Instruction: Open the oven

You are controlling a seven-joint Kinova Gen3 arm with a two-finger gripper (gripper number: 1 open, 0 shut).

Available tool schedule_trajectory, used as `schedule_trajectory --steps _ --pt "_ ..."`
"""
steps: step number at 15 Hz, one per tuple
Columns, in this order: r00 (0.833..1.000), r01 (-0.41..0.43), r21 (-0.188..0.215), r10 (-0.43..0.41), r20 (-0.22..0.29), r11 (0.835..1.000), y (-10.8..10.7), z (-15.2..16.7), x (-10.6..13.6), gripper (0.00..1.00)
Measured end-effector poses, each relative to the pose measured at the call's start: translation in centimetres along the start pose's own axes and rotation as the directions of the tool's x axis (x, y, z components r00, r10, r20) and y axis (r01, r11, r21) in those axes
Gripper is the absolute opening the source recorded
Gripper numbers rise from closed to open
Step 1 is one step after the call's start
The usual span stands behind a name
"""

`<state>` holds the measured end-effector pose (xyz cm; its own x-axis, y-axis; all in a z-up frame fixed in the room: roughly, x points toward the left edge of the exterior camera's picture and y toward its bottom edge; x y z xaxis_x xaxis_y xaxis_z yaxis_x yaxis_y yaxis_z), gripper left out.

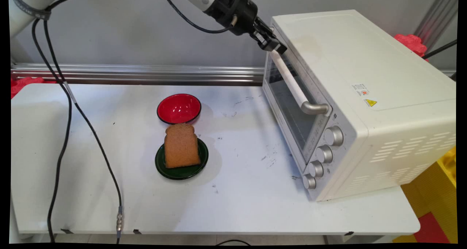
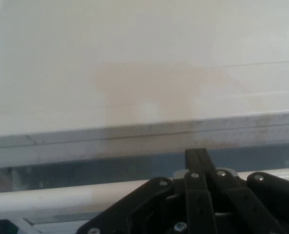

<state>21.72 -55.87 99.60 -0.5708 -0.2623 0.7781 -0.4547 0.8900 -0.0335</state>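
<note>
— Where's the white bar handle (image 1: 292, 83) of the cream toaster oven (image 1: 365, 77)?

— Across the top of the closed glass door. The black gripper (image 1: 275, 46) sits right at the handle's far end, near the oven's top edge, tipped down toward it.

— And the jaws?

— Narrow, drawn together, with nothing seen between them. In the hand view the handle (image 2: 61, 197) runs crosswise behind the gripper (image 2: 197, 153), whose tips reach past it toward the door top.

— The rest?

— Well apart on the white counter (image 1: 237, 205): a brown bread slice (image 1: 181, 147) lying on a small dark green plate (image 1: 182, 172) and overhanging it, and just behind, a red bowl (image 1: 178, 108).
</note>
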Motion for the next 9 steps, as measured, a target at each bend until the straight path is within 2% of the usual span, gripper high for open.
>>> schedule_trajectory --steps 9 --pt "1.0 0.01 -0.007 -0.01 0.022 1.0 0.0 1.9 0.2 0.0"
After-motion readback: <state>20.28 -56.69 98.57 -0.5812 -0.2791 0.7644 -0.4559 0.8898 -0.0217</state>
